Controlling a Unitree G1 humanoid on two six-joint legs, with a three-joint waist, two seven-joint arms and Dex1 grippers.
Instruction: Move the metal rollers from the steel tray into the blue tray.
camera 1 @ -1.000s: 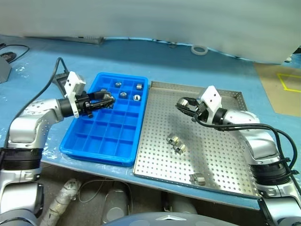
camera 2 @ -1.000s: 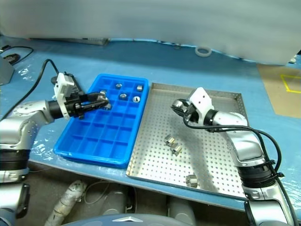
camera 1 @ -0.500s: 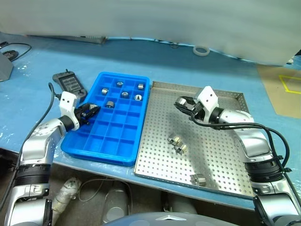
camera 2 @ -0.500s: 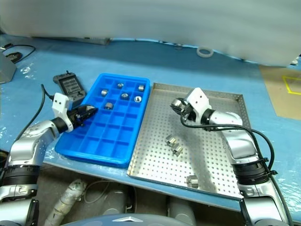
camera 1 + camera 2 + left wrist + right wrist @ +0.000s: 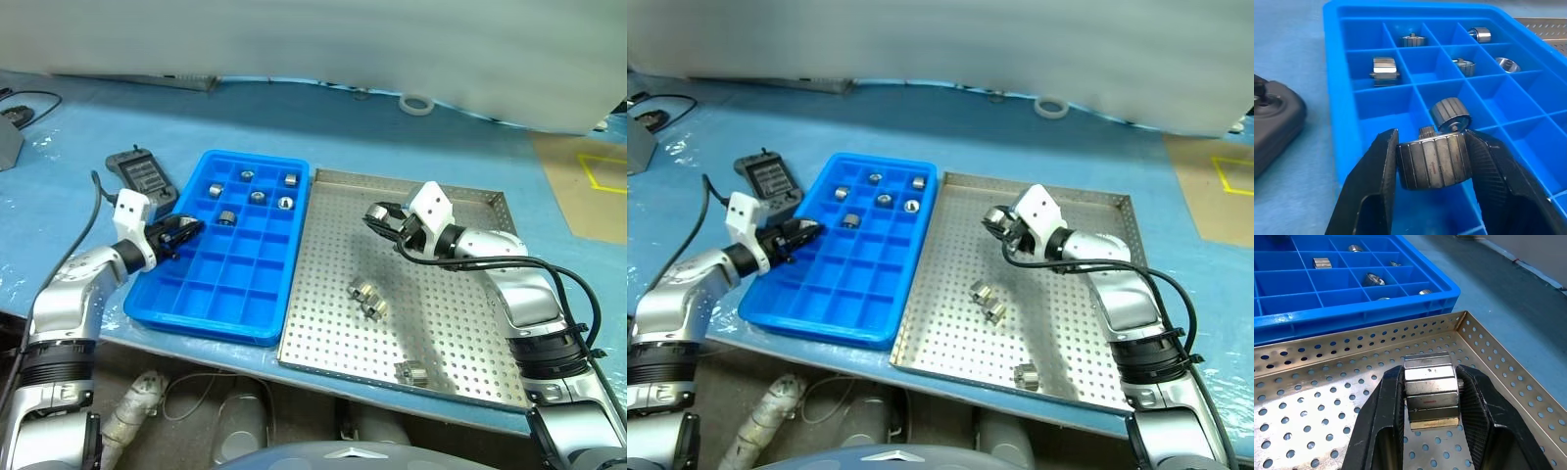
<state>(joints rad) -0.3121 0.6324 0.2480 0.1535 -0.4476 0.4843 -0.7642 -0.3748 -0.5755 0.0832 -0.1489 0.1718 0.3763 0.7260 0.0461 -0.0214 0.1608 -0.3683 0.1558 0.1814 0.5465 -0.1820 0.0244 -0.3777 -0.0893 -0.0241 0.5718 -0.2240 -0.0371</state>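
A light-blue covered worktop (image 5: 411, 147) is carrying everything, with a brown cardboard sheet (image 5: 588, 186) marked in yellow lying at its far right and a white tape ring (image 5: 416, 103) sitting well beyond the trays. The steel tray (image 5: 460, 362), square with a perforated floor and low rim, is lying just right of the blue tray (image 5: 211, 299), their long edges nearly touching. A black handheld controller (image 5: 142, 176) is resting on the cover just beside the blue tray's far left corner, close to the left arm. In the blue tray's far compartments, six metal rollers (image 5: 257, 197) are sitting one to a cell; they are short, ribbed, silver-grey cylinders with a central bore. Three more are lying on the steel tray: two touching each other near its middle (image 5: 367, 297) and one alone near the front rim (image 5: 411, 371). The left pincer (image 5: 1432, 164) is hovering over the blue tray's left edge, pinching a roller sideways between its fingers. The right pincer (image 5: 1431, 399) is hanging above the steel tray's far left part, clamping another roller.
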